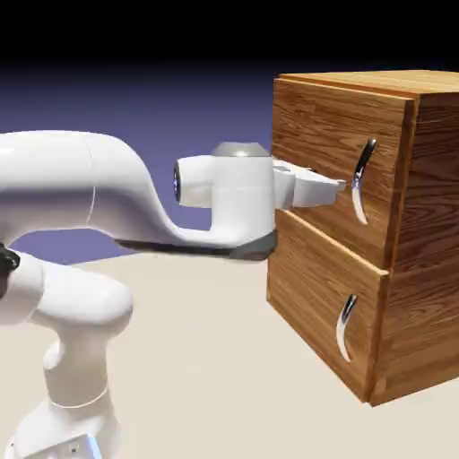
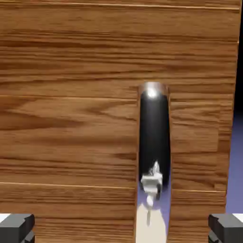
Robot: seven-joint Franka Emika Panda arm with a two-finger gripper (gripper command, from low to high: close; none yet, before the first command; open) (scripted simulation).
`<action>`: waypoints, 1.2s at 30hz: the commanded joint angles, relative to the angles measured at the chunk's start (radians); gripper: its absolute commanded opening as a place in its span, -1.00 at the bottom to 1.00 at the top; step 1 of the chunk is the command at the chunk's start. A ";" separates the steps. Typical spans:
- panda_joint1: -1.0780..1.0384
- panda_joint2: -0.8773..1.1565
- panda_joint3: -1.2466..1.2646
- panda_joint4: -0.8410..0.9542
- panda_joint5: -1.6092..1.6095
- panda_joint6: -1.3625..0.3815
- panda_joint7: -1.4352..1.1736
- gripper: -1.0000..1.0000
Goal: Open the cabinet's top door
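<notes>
A white robot arm (image 1: 108,193) reaches level from the left of the exterior view toward a brown wood-grain cabinet (image 1: 421,242) that stands on a pale table (image 1: 224,359) at the right. The cabinet's right side and part of its top are cut off by the picture's edge. Its front carries two stacked doors. The top door (image 1: 323,152) is shut, flush with the cabinet's front, and its long curved silver handle (image 1: 360,179) sits near the door's right edge. The lower door (image 1: 314,300) is also shut, with a shorter silver handle (image 1: 344,327).

The gripper (image 1: 336,186) points at the top door, its tip just left of the long handle. From this side it cannot be told whether the tip touches the handle or the wood, and the fingers overlap, so their spread is hard to judge there.

In the hand view, wood grain fills nearly the whole picture. The handle (image 2: 153,142) appears as a dark, mirror-like upright bar with a bright spot at its top and a small reflection of the robot low down. The two grey fingertips (image 2: 16,228) sit at the bottom corners, spread wide apart, with nothing between them but the door. The handle lies right of the middle between them. A strip of blue-violet backdrop (image 2: 236,161) shows at the right edge.
</notes>
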 commanded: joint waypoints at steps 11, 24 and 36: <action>0.238 0.046 -0.177 0.153 -0.225 -0.047 0.169 1.00; -0.161 0.046 0.168 -0.126 0.001 -0.197 0.174 -1.00; -0.554 -0.048 0.603 -0.334 0.333 -0.240 0.165 -1.00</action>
